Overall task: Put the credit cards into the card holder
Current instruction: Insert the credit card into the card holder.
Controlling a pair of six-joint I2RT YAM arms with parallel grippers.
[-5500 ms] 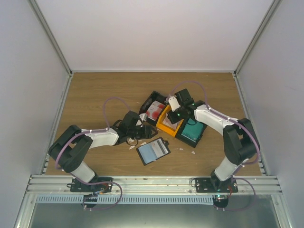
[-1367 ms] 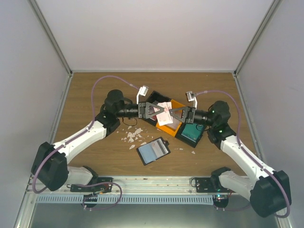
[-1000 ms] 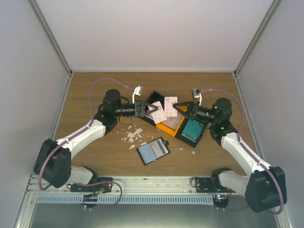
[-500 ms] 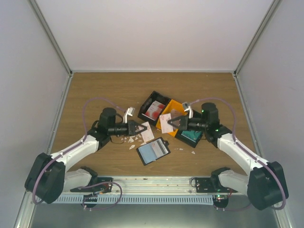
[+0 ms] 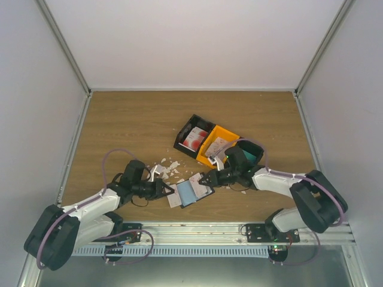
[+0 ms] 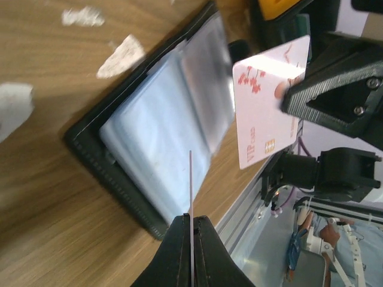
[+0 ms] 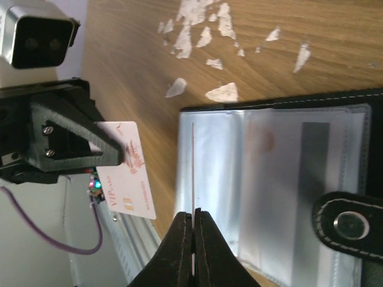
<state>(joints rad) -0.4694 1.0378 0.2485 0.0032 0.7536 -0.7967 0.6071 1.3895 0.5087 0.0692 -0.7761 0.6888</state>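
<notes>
The card holder [image 5: 190, 191] lies open on the table near the front, black outside and pale grey-blue inside [image 6: 158, 149] [image 7: 275, 179]. My left gripper [image 5: 167, 192] [image 6: 191, 220] is shut on a credit card seen edge-on [image 6: 190, 179], low at the holder's left edge. From the right, my right gripper [image 5: 205, 178] [image 7: 192, 214] is shut on another credit card [image 5: 196, 179], white with red blossoms [image 6: 266, 113], edge-on [image 7: 192, 167] over the holder's clear sleeves. The left gripper's card [image 7: 128, 173] shows beside the holder.
Behind the holder stand a black bin [image 5: 192, 137] with red-and-white cards, an orange bin [image 5: 219, 141] and a black bin with teal cards [image 5: 252, 153]. White scraps [image 5: 168, 168] lie scattered left of the holder. The table's front rail [image 5: 191, 230] is close.
Both arms have come down and forward from above the bins, each carrying its card, and now stand low at either side of the card holder.
</notes>
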